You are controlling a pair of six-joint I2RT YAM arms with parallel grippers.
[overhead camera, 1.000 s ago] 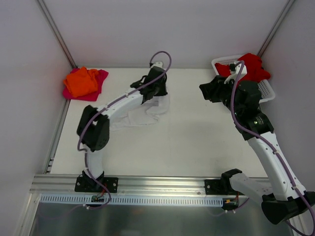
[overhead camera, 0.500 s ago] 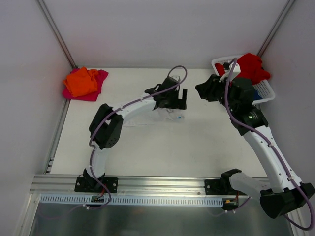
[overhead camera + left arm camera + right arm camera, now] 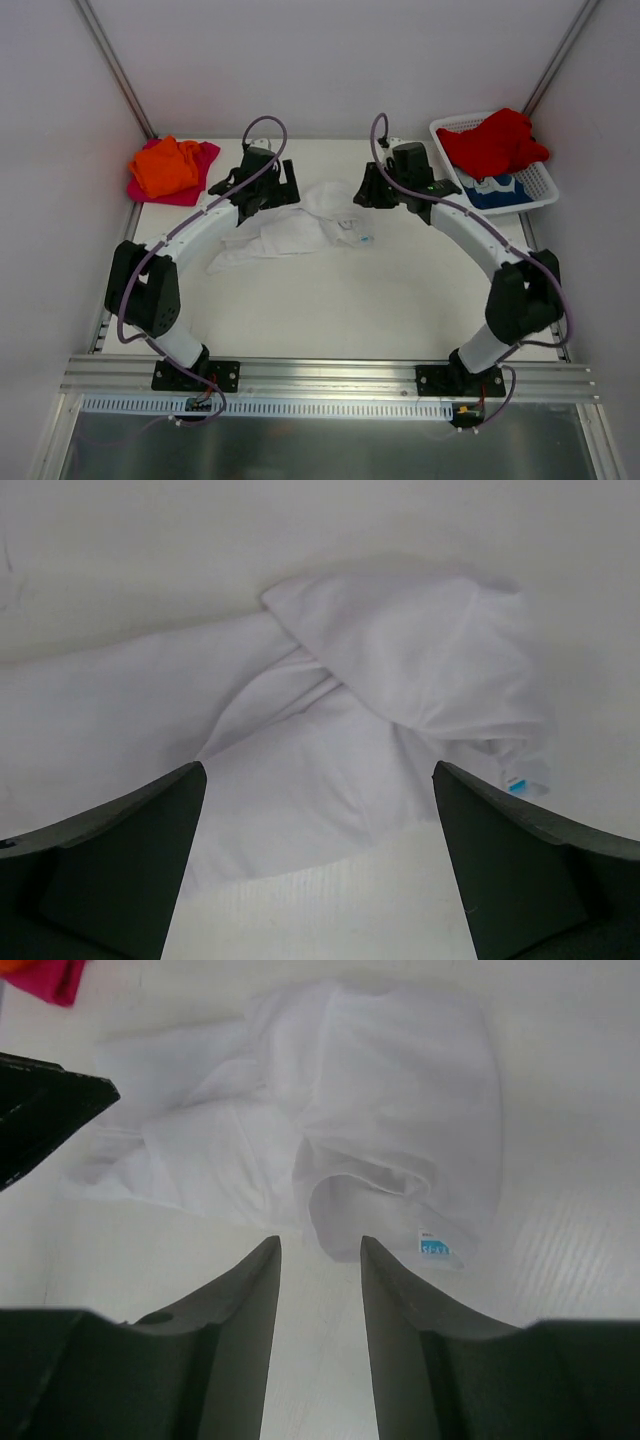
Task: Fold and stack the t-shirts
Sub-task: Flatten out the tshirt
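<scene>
White table (image 3: 380,290), enclosed by pale walls (image 3: 330,60). At 2 o'clock, a white mesh basket (image 3: 546,188) holds a red t-shirt (image 3: 495,140) lying over a blue-and-white t-shirt (image 3: 495,190). At 10 o'clock, an orange t-shirt (image 3: 165,165) lies on a magenta t-shirt (image 3: 150,192).

The white t-shirt (image 3: 300,230) lies crumpled near table centre. Its label (image 3: 435,1248), printed in blue, sits at its 4 o'clock edge; the text is unreadable.

Left gripper (image 3: 318,770): fingers spread wide, empty, at the white shirt's 10 o'clock side.
Right gripper (image 3: 320,1242): fingers narrowly parted, empty, at its 2 o'clock side.
</scene>
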